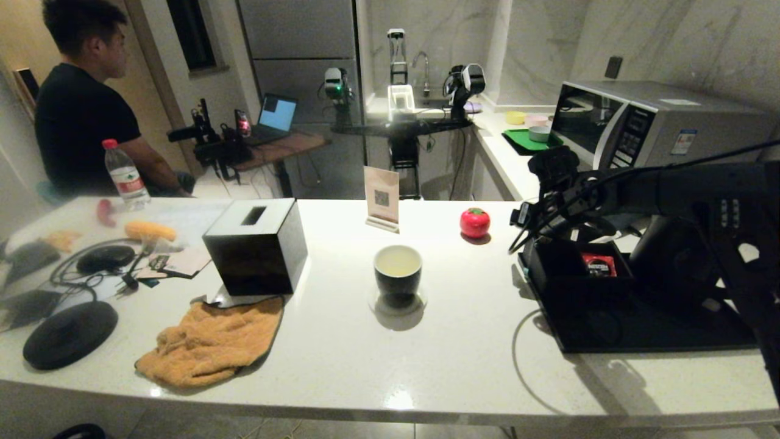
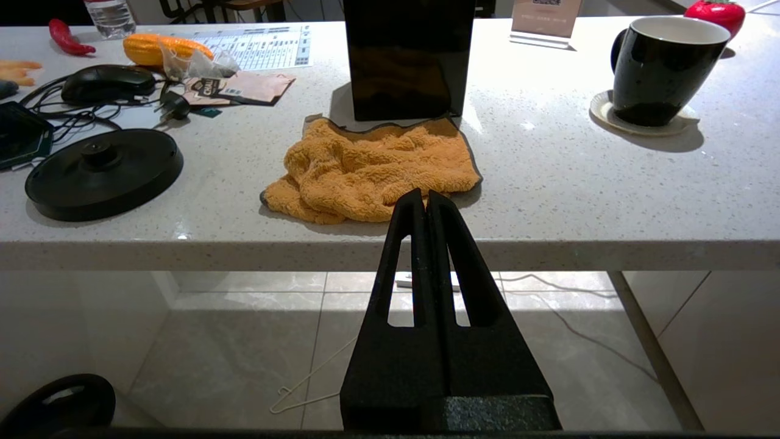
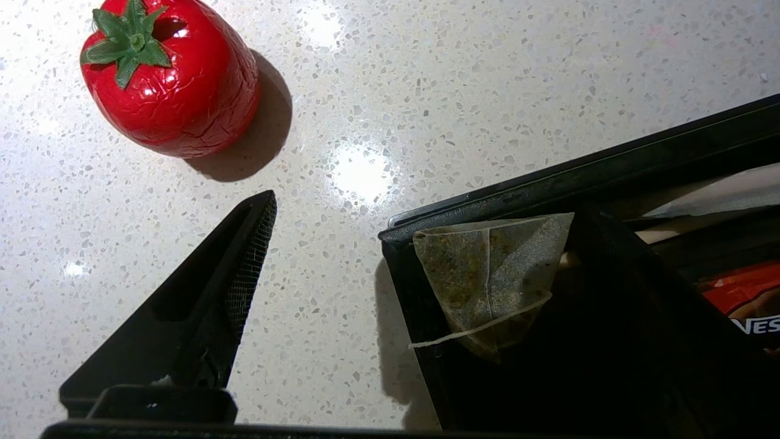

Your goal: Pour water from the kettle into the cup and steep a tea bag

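Note:
The cup (image 1: 397,271) stands on a round coaster at mid-counter, black outside and pale inside. My right gripper (image 1: 527,235) hangs open over the far left corner of a black tray (image 1: 640,335). In the right wrist view the grey-green tea bag (image 3: 487,274) lies just inside the tray's rim (image 3: 548,177), between the open fingers of the right gripper (image 3: 426,204) and against the inner one. The other finger is over bare counter. A dark rounded bulk (image 1: 667,262) behind my right arm may be the kettle, mostly hidden. My left gripper (image 2: 425,194) is shut, parked before the counter's front edge.
A red toy tomato (image 1: 475,222) sits just left of the tray. A red sachet (image 1: 600,265) lies in the tray. A black square box (image 1: 256,247), an orange towel (image 1: 213,341) and a bare kettle base (image 1: 70,334) fill the left. A card stand (image 1: 382,198) is behind the cup.

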